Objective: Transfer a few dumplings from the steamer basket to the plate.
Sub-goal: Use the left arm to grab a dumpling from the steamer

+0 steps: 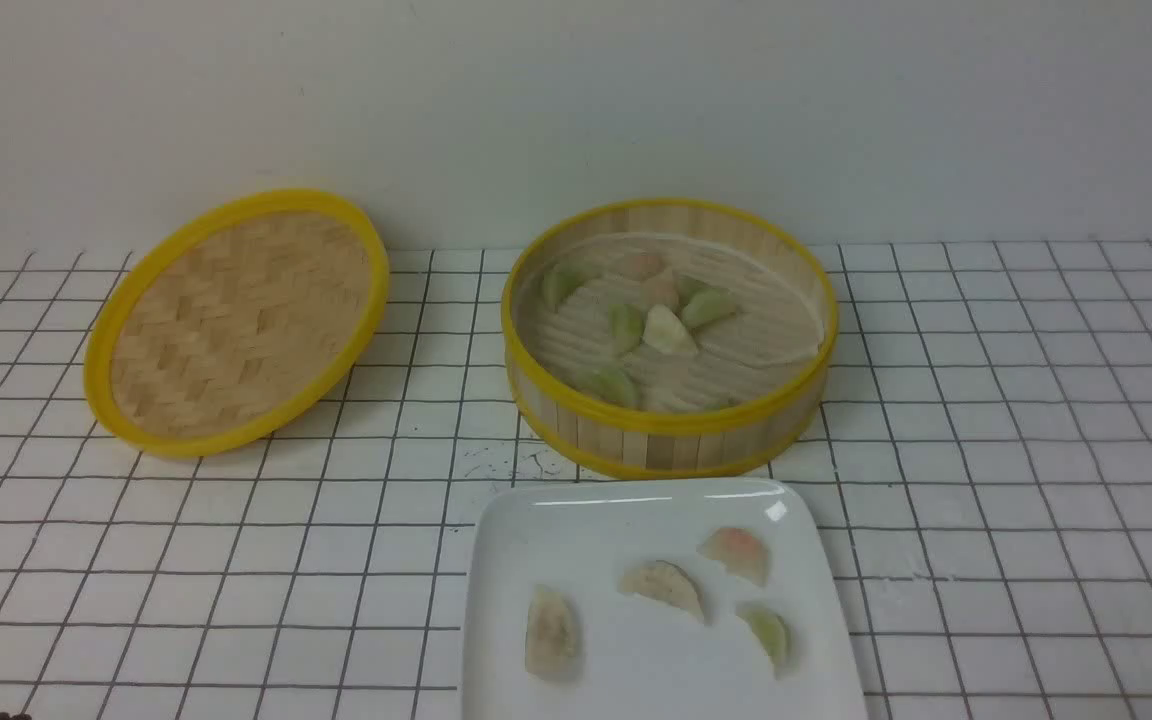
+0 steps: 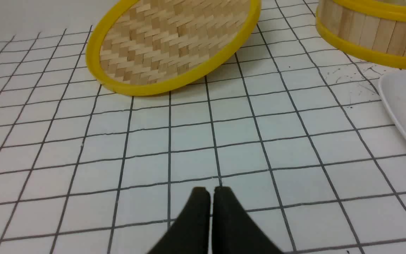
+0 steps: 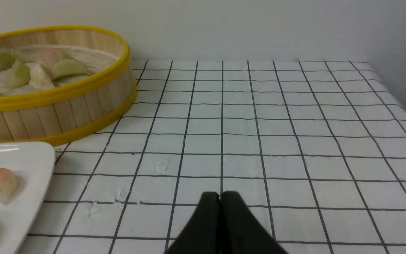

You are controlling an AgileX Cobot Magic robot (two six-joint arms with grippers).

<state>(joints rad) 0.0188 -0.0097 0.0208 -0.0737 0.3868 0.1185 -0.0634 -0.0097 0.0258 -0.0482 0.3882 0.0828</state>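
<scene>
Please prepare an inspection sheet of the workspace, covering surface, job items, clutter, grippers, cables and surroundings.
Surface: white tabletop with dark grid lines; dark specks and pale scuffs.
Job items: round bamboo steamer basket with yellow rims, several green, pinkish and whitish dumplings inside; glossy white square plate in front, four dumplings on it, two whitish-tan, one pinkish, one green.
Clutter: round woven bamboo lid with yellow rim, tilted, left of the basket.
Left gripper: black, fingertips shut or nearly so, holding nothing.
Right gripper: black, fingertips together, holding nothing.
Cables: nothing seen.
Surroundings: plain pale wall behind the table.
</scene>
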